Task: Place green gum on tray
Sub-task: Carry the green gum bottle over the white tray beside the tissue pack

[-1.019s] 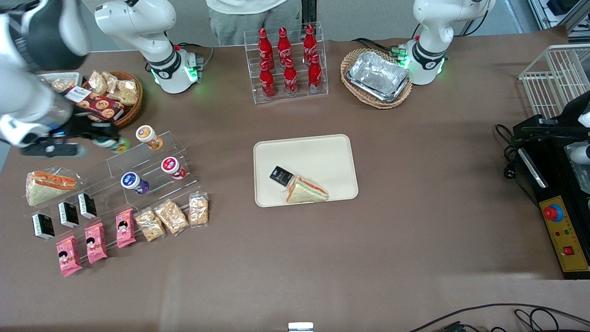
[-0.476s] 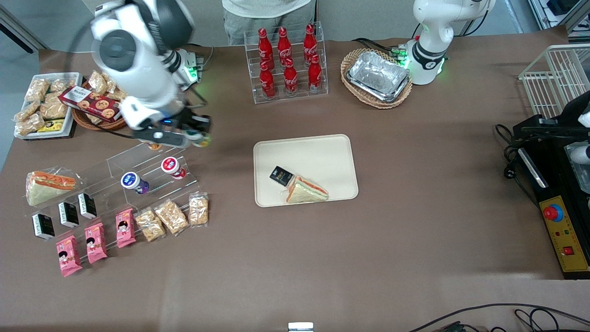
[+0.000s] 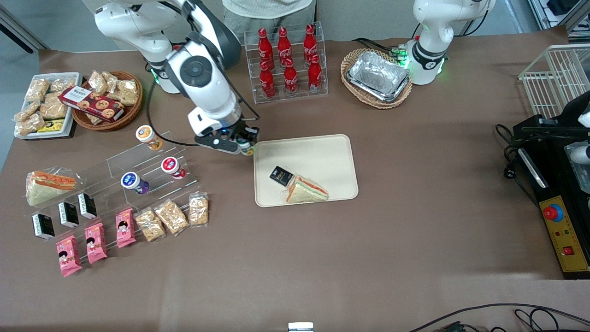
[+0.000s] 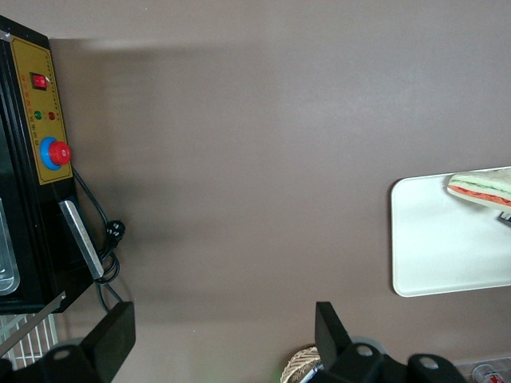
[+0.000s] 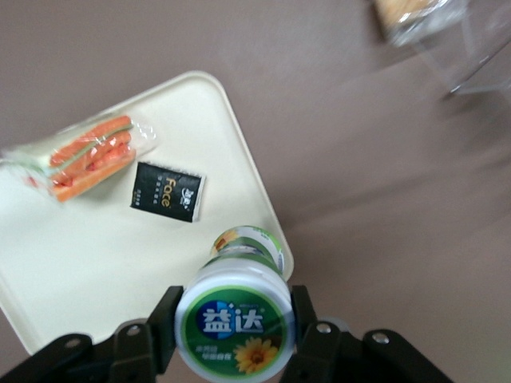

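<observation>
My right gripper is shut on the green gum, a small canister with a white-rimmed green lid, and holds it above the table just at the tray's corner nearest the working arm. In the right wrist view the gum sits gripped between both fingers of the gripper, over the tray's edge. The cream tray lies mid-table and also shows in the right wrist view. It holds a black packet and a wrapped sandwich.
A clear acrylic stand toward the working arm's end holds orange, red and purple canisters. Snack packs, a sandwich and black packets lie nearer the camera. A cola bottle rack and a basket of foil trays stand farther back.
My right arm has swung from the acrylic stand across the table toward the tray, carrying the green gum. It now hovers at the tray's corner. Nothing else moved.
</observation>
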